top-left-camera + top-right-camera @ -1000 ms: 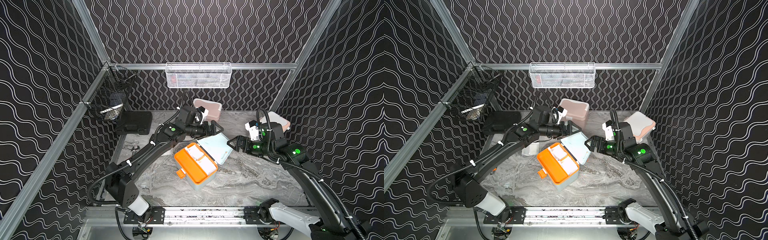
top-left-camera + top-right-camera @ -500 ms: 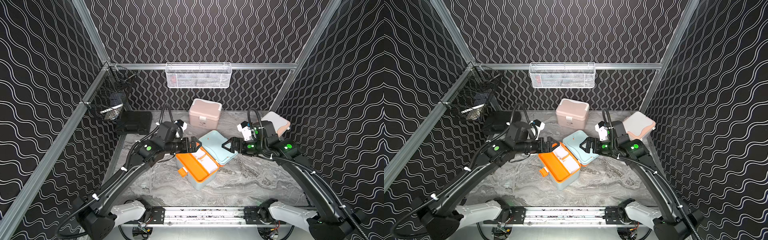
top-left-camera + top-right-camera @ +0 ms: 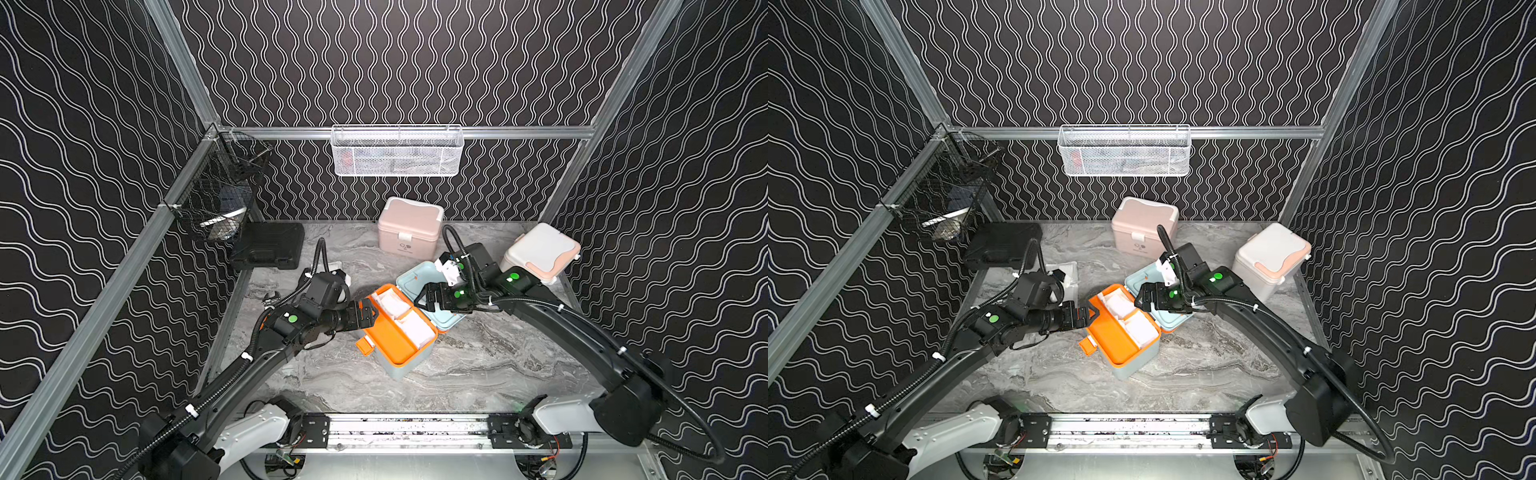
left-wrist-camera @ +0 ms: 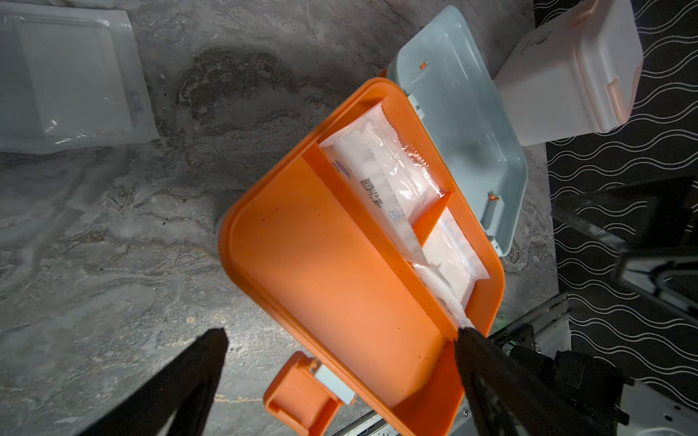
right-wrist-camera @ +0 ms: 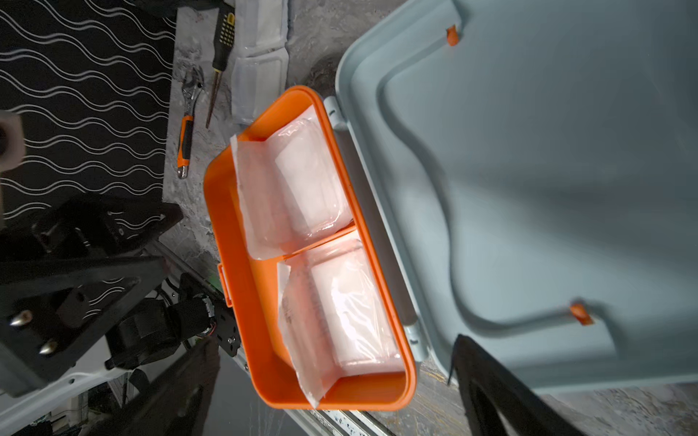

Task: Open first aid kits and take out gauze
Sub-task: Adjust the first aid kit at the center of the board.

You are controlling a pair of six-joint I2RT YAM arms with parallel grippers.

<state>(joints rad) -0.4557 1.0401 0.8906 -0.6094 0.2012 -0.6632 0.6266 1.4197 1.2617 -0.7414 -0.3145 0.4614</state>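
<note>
A: Left fingers (image 4: 196, 377) are wide open and empty, beside the open kit (image 3: 413, 358). Right fingers (image 5: 487, 381) are open too, above its lid (image 5: 528, 188).
B: And the gauze (image 4: 381, 177)?
A: In the orange tray's (image 4: 321, 271) two small compartments. I think it is best to pinch one packet by its wrapper edge. Both arms reach in low, facing each other.

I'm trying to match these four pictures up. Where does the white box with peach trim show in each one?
In a top view: the white box with peach trim stands at the back right of the table.
In a top view: the same back-right spot.
Left wrist: it is just past the open pale blue lid.
Right wrist: not in it.
Shared landmark: that open pale blue lid shows in all four.
</note>
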